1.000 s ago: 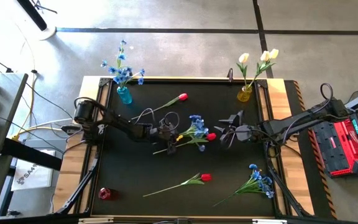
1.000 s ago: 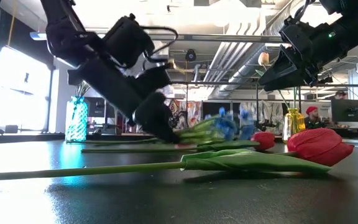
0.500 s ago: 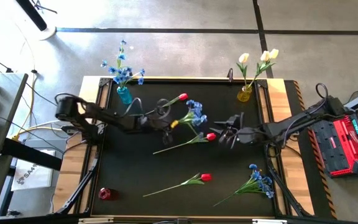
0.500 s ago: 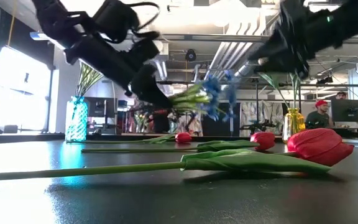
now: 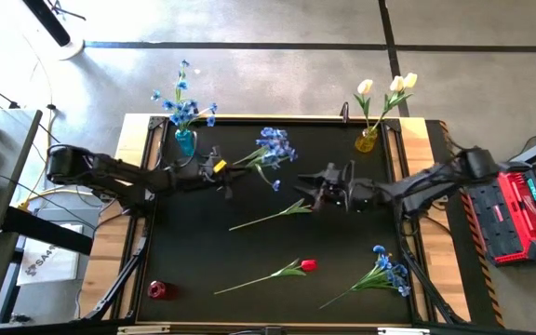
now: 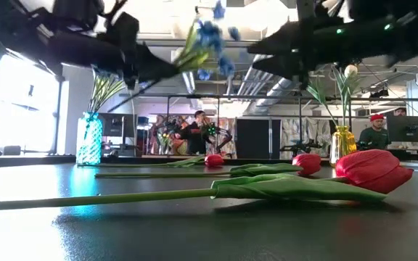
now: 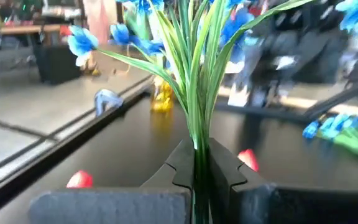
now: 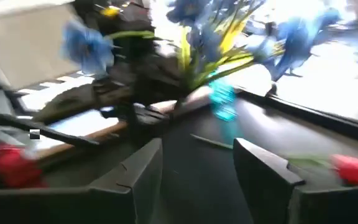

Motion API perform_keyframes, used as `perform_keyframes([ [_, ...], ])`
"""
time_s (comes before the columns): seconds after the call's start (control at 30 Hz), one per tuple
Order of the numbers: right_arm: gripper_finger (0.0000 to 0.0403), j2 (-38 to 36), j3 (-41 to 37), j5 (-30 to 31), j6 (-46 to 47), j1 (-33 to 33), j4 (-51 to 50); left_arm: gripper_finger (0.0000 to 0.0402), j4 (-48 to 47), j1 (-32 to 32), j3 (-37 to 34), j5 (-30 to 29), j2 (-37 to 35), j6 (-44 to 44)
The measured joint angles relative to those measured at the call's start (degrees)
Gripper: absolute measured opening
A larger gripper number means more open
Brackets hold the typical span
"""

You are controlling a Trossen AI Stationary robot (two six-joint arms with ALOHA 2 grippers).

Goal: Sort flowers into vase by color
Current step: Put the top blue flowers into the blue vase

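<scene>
My left gripper [image 5: 221, 172] is shut on a spray of small blue blossoms [image 5: 273, 147], held high above the table just right of the blue vase [image 5: 186, 141], which holds more blue blossoms. My right gripper [image 5: 305, 191] is open and empty above the table's middle, over the head end of a red tulip's stem [image 5: 268, 216]. A second red tulip [image 5: 308, 265] and another blue spray [image 5: 389, 272] lie flat near the front. The yellow vase [image 5: 366, 141] holds cream tulips. A third red tulip [image 6: 212, 159] lies farther back. My left gripper pinches the blue spray's bundle of green stems [image 7: 195, 152] between its two fingers, near the stems' lower end. The fingers come about level from the table's left, and the stems run on ahead of them. The spray is lifted clear, its blossoms [image 6: 210, 35] slanting up beyond the fingertips.
A small red vase [image 5: 159, 290] stands at the front left corner. The table has a raised black rim [image 5: 277, 118]. People stand in the room behind the table in the low view [image 6: 197, 130].
My left gripper has risen and gone toward the table's far left, toward the blue vase, with the blue spray, which has been lifted off the table and now hangs clear. My right gripper has gone a little toward the table's left. The red tulips have stayed where they were.
</scene>
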Motion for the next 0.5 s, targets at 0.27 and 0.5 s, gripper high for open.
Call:
perform_keyframes([
  [0.27,0.0186,12.84,4.65,-17.36,-3.18,-7.89,14.30,0.0003,6.59,-3.62,-0.44,0.04,-0.41,0.42],
  [0.5,0.0198,21.73,16.11,-20.88,-10.07,-9.22,14.37,0.0005,7.69,-4.40,-0.44,1.31,-0.37,0.31],
])
